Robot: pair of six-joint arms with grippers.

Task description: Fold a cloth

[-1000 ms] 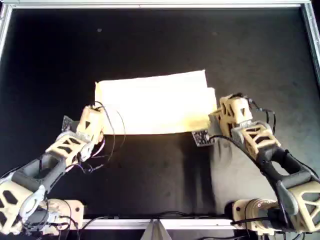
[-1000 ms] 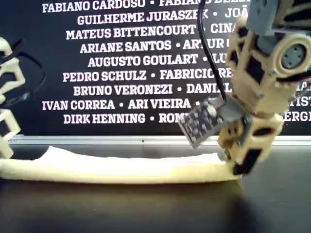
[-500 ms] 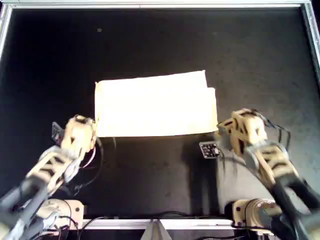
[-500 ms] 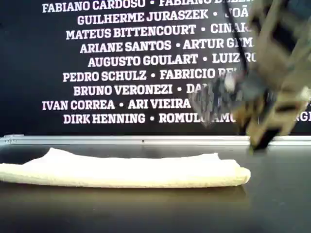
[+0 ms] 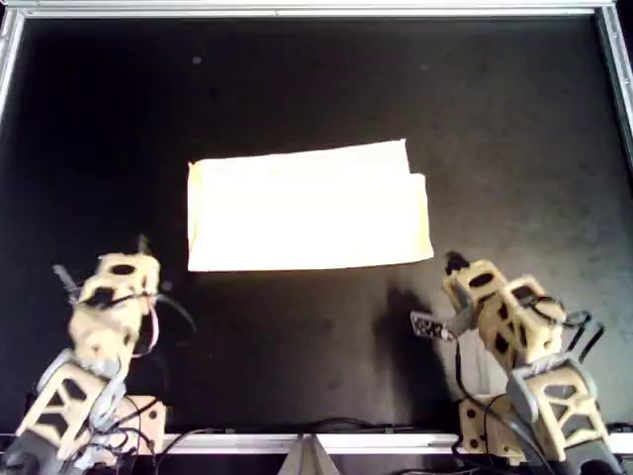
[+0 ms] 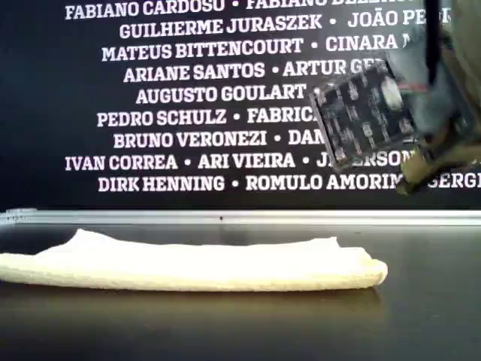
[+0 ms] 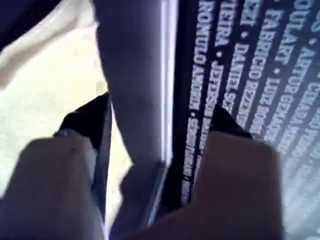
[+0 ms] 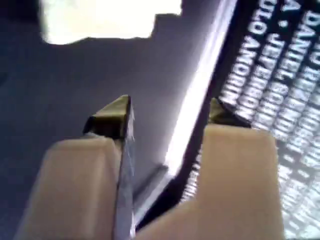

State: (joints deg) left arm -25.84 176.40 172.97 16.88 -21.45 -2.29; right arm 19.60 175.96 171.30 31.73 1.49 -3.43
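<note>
The cloth point(image 5: 309, 206) lies folded into a pale yellow rectangle in the middle of the black table, flat and low in the exterior view point(image 6: 195, 263). My left gripper point(image 5: 139, 250) hovers off the cloth's near left corner in the overhead view. It is open and empty in the left wrist view point(image 7: 155, 122), with the cloth point(image 7: 40, 100) beyond it. My right gripper point(image 5: 456, 265) is off the near right corner, also open and empty point(image 8: 167, 112), and the cloth point(image 8: 105, 17) lies farther ahead of it. Neither gripper touches the cloth.
A black table point(image 5: 316, 69) framed by a metal rail point(image 5: 316, 8). A dark banner with white names point(image 6: 188, 90) stands behind the far rail. A speckled board on the right wrist point(image 6: 364, 113) hangs blurred at the exterior view's upper right.
Both grippers have left the cloth's near corners, pulling back toward the overhead view's bottom edge and rising. The cloth stays folded where it was.
</note>
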